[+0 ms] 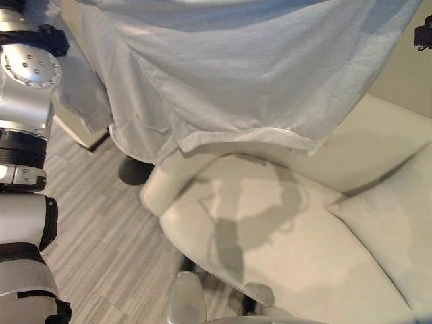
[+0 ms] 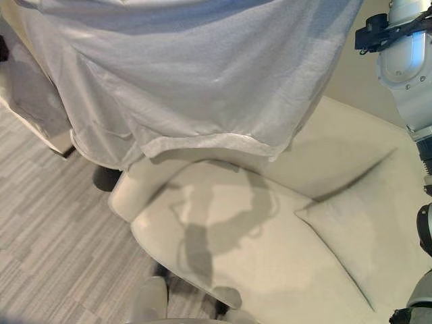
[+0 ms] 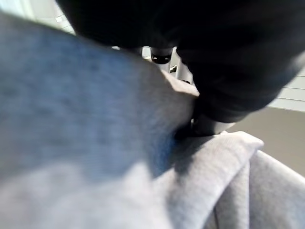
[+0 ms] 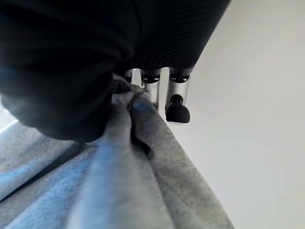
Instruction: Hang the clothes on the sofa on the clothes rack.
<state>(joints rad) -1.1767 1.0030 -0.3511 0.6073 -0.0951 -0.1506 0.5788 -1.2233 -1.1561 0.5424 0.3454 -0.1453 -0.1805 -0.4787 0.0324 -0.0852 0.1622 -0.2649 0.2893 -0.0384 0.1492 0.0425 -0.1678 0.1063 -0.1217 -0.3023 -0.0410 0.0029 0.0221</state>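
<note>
A light grey garment (image 1: pixel 236 74) is held up and spread wide, its hem hanging just above the cream sofa (image 1: pixel 270 236). In the left wrist view my left hand (image 3: pixel 209 114) is closed on a bunched edge of the garment (image 3: pixel 71 119). In the right wrist view my right hand (image 4: pixel 176 95) pinches a gathered fold of the same cloth (image 4: pixel 124 181) between its fingers and the dark cover. My left arm rises along the left edge of the left eye view, and my right arm along the right edge of the right eye view.
The sofa seat carries a cream cushion (image 2: pixel 351 229) at its right end. Grey plank flooring (image 1: pixel 101 229) lies to the left. Another pale piece of furniture (image 2: pixel 34 101) stands behind the garment at the left. A dark round object (image 1: pixel 133 170) rests on the floor.
</note>
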